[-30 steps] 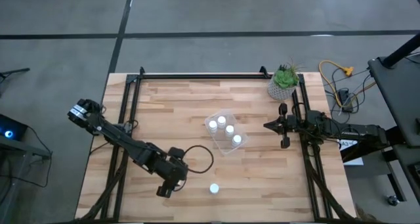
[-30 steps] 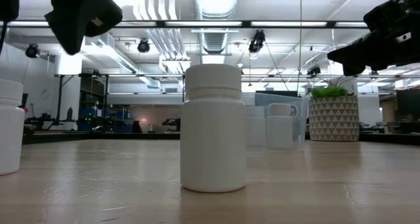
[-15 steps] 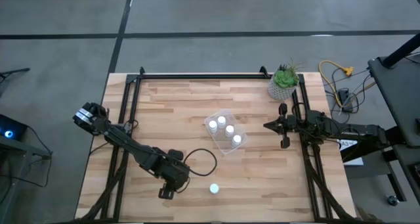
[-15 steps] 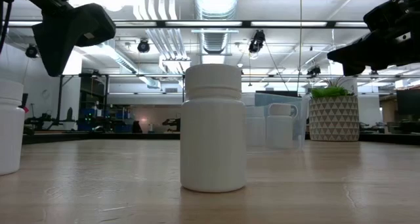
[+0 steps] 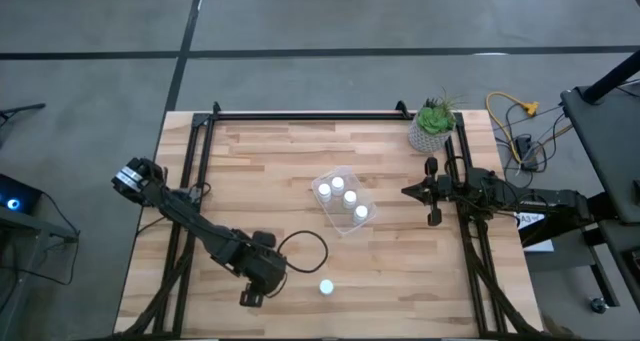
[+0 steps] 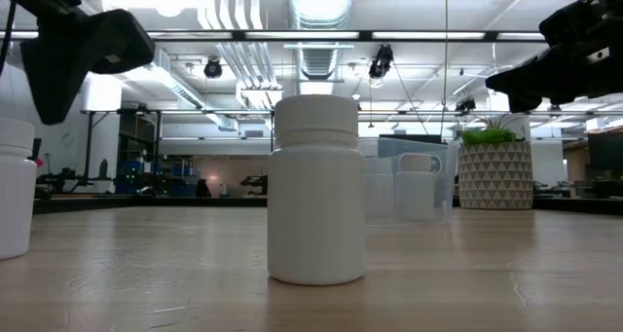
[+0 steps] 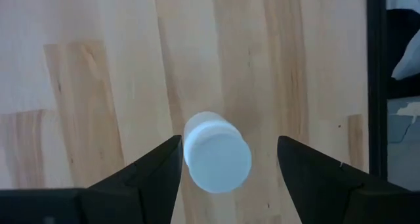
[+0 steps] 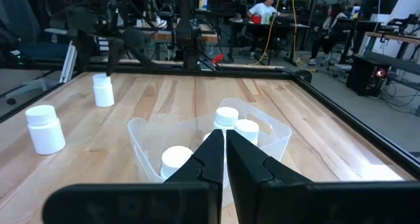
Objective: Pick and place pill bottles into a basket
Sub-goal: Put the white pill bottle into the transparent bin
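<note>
Left wrist view looks straight down on one pill bottle (image 7: pixel 217 152) standing upright on the tabletop (image 7: pixel 98 66), framed between the two dark fingers (image 7: pixel 151 175) of the left tool (image 7: pixel 226 168) — spread wide, with bare wood showing on both sides of the cap, nothing held. From the high view this tool (image 5: pixel 252 295) hangs over the near edge of the tabletop, left of the middle, and hides that bottle beneath it; a second loose bottle (image 5: pixel 326 287) stands just to its right along the same edge. The basket (image 5: pixel 345 200) sits near the tabletop's centre with four bottles (image 5: pixel 338 186) already inside. The right tool (image 5: pixel 433 192) waits near the right edge, beside the potted plant (image 5: pixel 432 124), its fingers pressed together on nothing.

Judging by the wrist picture, the bottle sits closer to one finger than the other. If the tool descends like this, that finger could land on the cap or nudge the bottle over — and a tipped cylinder would roll toward the near edge, which is close. A grip taken too high, on the cap alone, might also slip during the carry to the basket.
</note>
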You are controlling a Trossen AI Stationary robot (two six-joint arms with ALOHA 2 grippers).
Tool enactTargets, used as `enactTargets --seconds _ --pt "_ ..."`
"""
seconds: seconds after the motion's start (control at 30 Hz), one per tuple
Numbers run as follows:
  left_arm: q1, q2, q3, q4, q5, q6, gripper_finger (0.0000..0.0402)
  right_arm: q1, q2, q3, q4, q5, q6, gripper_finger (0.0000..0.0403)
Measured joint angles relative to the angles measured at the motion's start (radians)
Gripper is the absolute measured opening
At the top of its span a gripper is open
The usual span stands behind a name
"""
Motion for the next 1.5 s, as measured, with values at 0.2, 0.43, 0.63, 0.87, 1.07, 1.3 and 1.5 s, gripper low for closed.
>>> enactTargets --seconds 0.2,0.43,0.63,0.87,1.07,1.3,1.5 --pt "-0.002 0.034 -0.004 -0.029 0.001 -0.009 0.0231 0.0 0.0 0.0 0.0 0.0 -0.002 0.0009" --pt "-0.001 0.074 -0.004 -0.026 0.002 -0.012 0.0231 0.0 0.0 0.0 0.0 0.0 0.0 0.0009" --pt "-0.001 0.083 0.001 -0.024 0.002 -0.011 0.0228 0.0 0.0 0.0 0.0 0.0 -0.001 0.0009" --pt "0.0 0.083 0.002 -0.026 -0.001 -0.008 0.0146 0.0 0.0 0.0 0.0 0.0 0.0 0.0009" --pt "0.016 0.076 0.022 -0.059 0.001 0.059 0.0141 0.0 0.0 0.0 0.0 0.0 0.0 0.0009" --pt "0.079 0.068 0.099 -0.157 -0.039 0.213 0.0141 0.0 0.0 0.0 0.0 0.0 -0.001 0.0009" --pt "0.179 0.064 0.177 -0.211 -0.093 0.418 0.0141 0.0 0.0 0.0 0.0 0.0 0.0 0.0009"
